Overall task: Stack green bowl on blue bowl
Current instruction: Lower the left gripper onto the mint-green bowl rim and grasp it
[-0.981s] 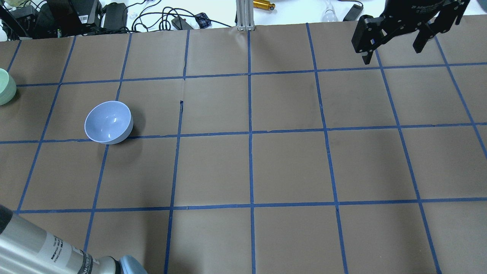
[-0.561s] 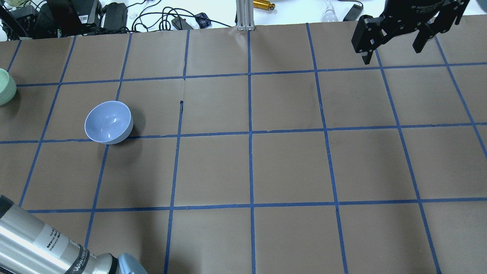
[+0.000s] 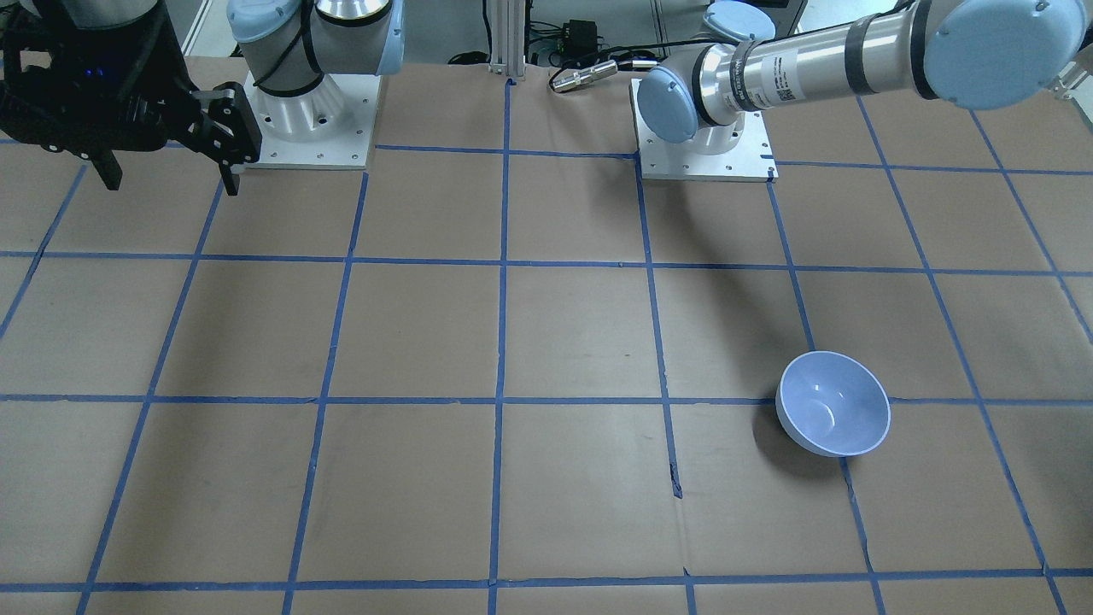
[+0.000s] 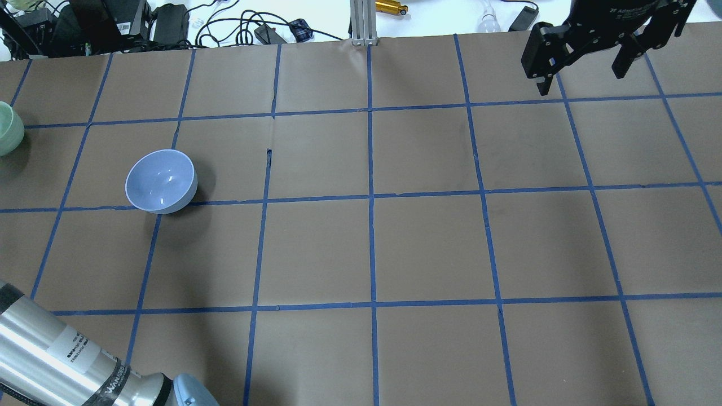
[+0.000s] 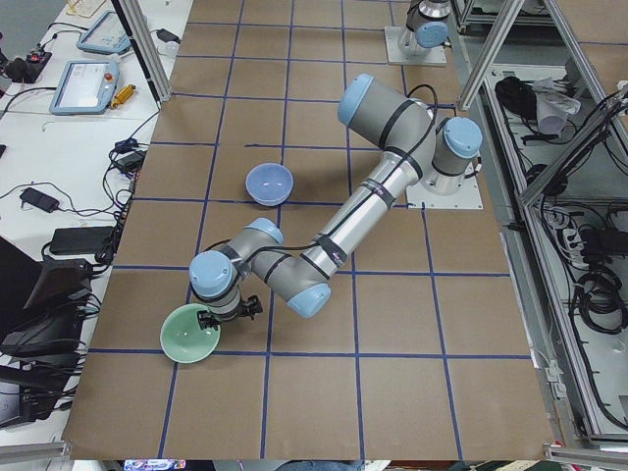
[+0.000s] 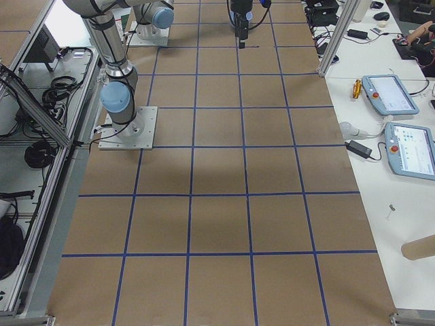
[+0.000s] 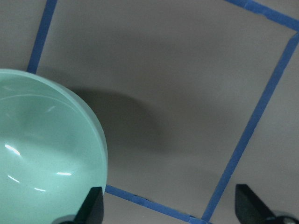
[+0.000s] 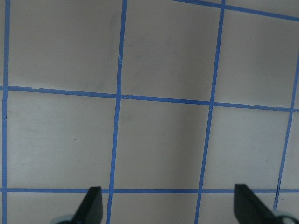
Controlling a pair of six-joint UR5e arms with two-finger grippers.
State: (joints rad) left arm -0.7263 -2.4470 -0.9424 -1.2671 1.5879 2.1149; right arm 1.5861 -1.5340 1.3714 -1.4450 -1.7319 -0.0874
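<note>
Overhead exterior view: glossy, round, deep blue bowl (image 4: 161, 180) upright on brown paper counter (image 4: 428, 248), left side. Smooth mint green bowl (image 4: 7, 131) at left edge, well apart. Left fingers (image 7: 92, 207) spread wide by its rim; right fingers (image 8: 92, 205) wide, far right.

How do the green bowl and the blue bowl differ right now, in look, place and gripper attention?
Colour: the green bowl is pale mint, the blue bowl pale periwinkle. Place: the green bowl sits near the left end of the table; the blue bowl is further in, over a tape line. Attention: the open left gripper is at the green bowl's rim; no gripper is near the blue bowl. Both are round, deep, glossy, upright and empty.
</note>
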